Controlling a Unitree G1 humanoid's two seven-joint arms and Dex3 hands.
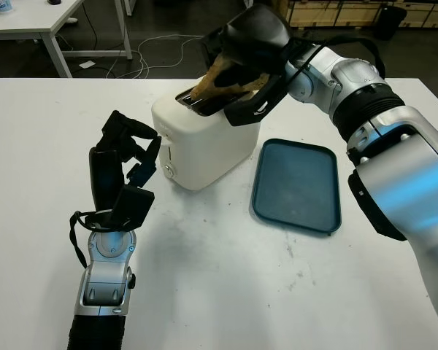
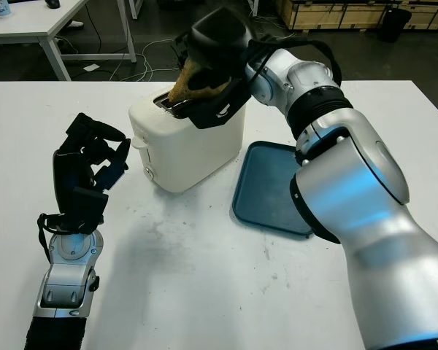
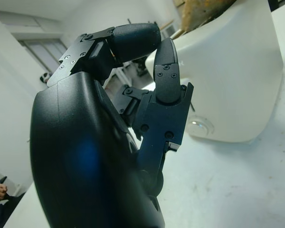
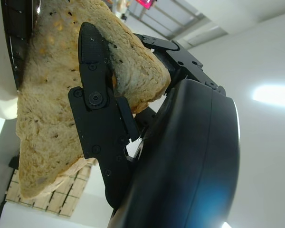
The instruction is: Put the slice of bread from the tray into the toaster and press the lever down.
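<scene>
At upper centre of the left eye view, the right hand [image 1: 244, 62] grips the bread slice [image 1: 217, 82], its lower corner entering the white toaster's [image 1: 204, 142] slot; the tray [image 1: 298, 186] lies right. Lower left, the left hand [image 1: 120, 175] stands curled, holding nothing. Right wrist view: fingers [image 4: 97, 99] clamp the bread.

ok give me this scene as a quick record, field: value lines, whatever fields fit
surface: white table
toaster: white toaster standing left of the tray
tray: dark teal tray, nothing on it
bread: slice of bread tilted, lower end at the toaster slot, not fully in
right hand: right hand above the toaster, fingers closed on the bread
left hand: left hand raised over the table, near the toaster's front left side, fingers curled, holding nothing
lever: not clearly told apart, state unknown
task stage: bread being inserted, lever press not yet done
</scene>
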